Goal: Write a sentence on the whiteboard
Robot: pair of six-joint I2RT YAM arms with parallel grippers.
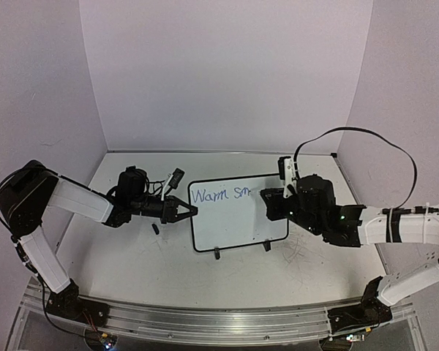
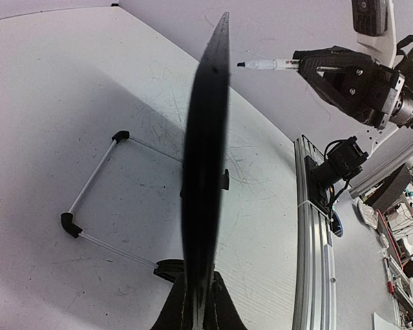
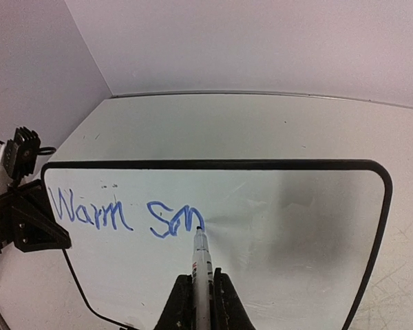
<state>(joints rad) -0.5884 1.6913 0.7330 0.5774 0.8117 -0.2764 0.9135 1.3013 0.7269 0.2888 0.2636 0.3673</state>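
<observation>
Left arm reaches in from the left. The left gripper (image 1: pixel 184 212) is clenched on the left edge of the whiteboard (image 1: pixel 238 223), one finger on either side of the black frame. A small dark object (image 1: pixel 155 229) lies on the table (image 1: pixel 132 267) just below that gripper; too small to identify.

The board stands on its two small feet (image 1: pixel 216 254), roughly mid-table, with its writing face toward the arms.

The sentence (image 3: pixel 124 216) is only partly written: blue letters along the upper left of the board, reading "Warm sm".

The tip of the marker (image 3: pixel 201 265) is just off the board near the end of the last letter. The right gripper (image 3: pixel 198 306) grasps the marker's barrel tightly, with the marker pointing out ahead of the fingers. Right arm comes in from the right.
</observation>
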